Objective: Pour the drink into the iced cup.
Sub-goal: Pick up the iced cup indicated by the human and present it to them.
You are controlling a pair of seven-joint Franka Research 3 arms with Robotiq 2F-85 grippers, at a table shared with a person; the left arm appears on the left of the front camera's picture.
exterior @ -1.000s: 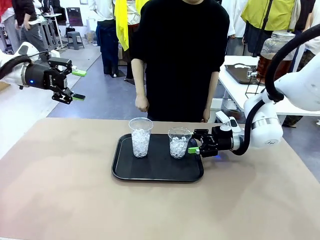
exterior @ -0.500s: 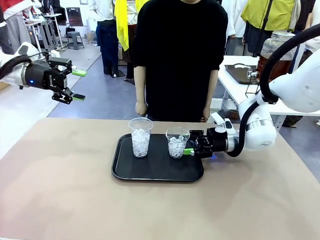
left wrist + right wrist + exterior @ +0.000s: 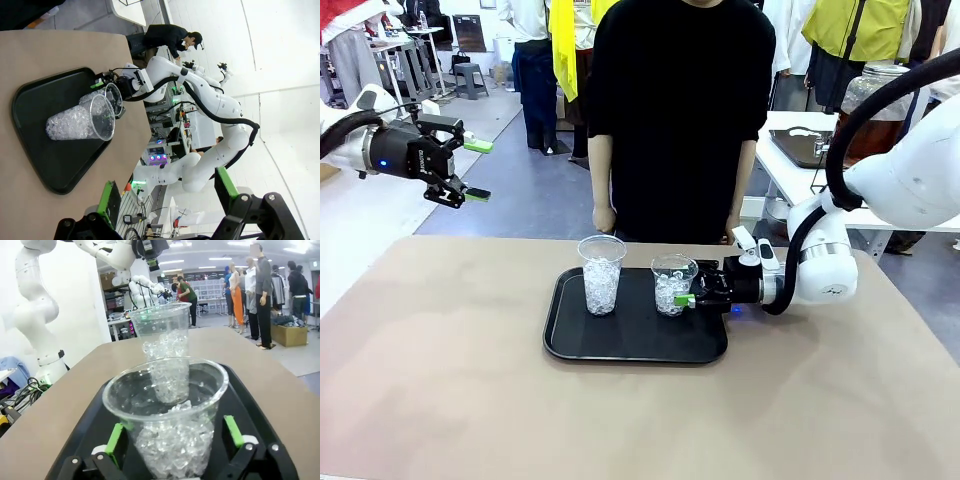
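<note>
Two clear plastic cups of ice stand on a black tray (image 3: pixel 620 345). The taller cup (image 3: pixel 602 275) is on the left, the shorter iced cup (image 3: pixel 672 285) on the right. My right gripper (image 3: pixel 686 296) lies low over the tray, open, its green pads on either side of the shorter cup (image 3: pixel 170 425); I cannot tell whether the pads touch it. My left gripper (image 3: pixel 470 170) hangs open and empty, high up beyond the table's far left edge. The amber drink (image 3: pixel 873 135) sits in a glass dispenser jar (image 3: pixel 880 78) on a side table at the back right, partly hidden by my right arm.
A person in black (image 3: pixel 680 110) stands at the far edge of the table, right behind the tray, hands down. The white side table (image 3: pixel 790 170) at the back right also carries a dark tray (image 3: pixel 798 148). Bare tan tabletop surrounds the black tray.
My right gripper has slid left along the tray until its fingers flank the shorter cup. The left arm has stayed still.
</note>
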